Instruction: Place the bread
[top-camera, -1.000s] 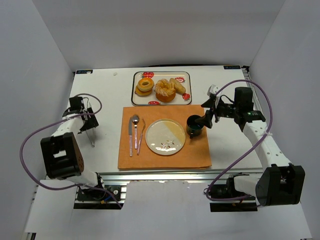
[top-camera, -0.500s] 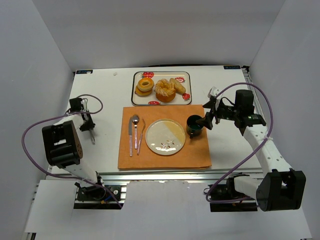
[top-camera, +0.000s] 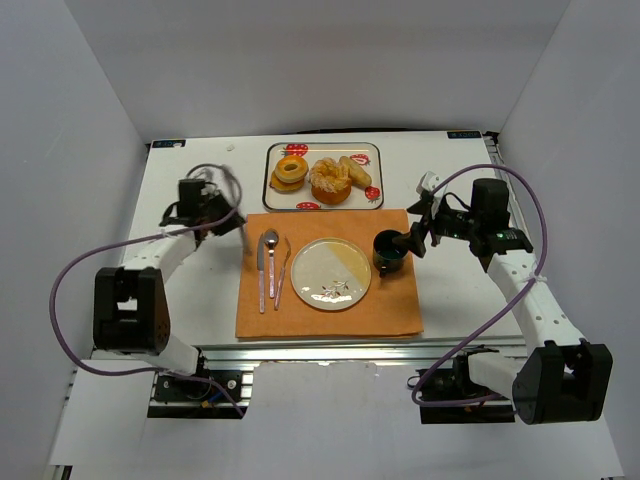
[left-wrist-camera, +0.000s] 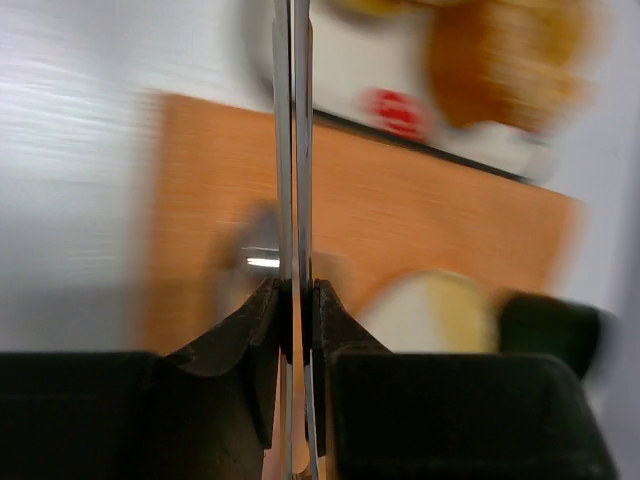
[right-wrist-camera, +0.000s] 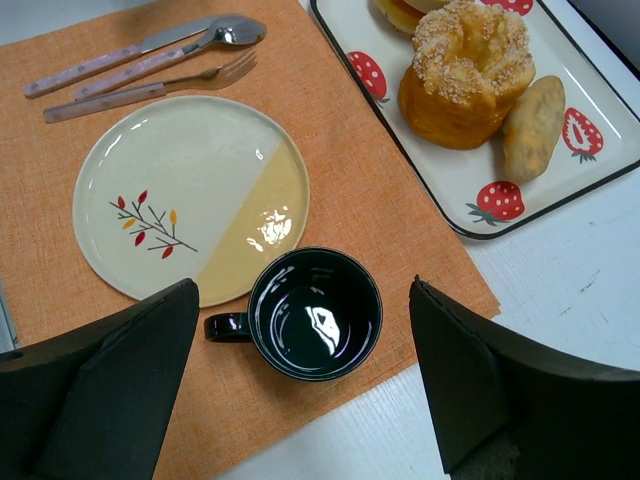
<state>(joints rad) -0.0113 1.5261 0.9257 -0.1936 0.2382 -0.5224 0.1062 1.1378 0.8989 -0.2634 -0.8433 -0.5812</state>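
The bread (right-wrist-camera: 465, 75), upper middle, looks light, soft and flaky: grip its sides gently; right fingers (right-wrist-camera: 110, 390) spread, left fingers (left-wrist-camera: 230, 350) pinching a thin metal tool (left-wrist-camera: 292, 150)

- Left arm (top-camera: 165, 250), left of the top view: white link shells, black joint housings, a bulky black base block.
- Right arm (top-camera: 525, 285), right of the top view: the same white-and-black build.
- A purple cable (top-camera: 53, 305) loops beside each arm.
- Left gripper (left-wrist-camera: 297, 292): matte black fingers (left-wrist-camera: 240, 335) with curved, tapering tips.
- Right gripper (right-wrist-camera: 302, 287): broad, matte black, wedge-shaped fingers (right-wrist-camera: 120, 370) in the lower corners of its wrist view.
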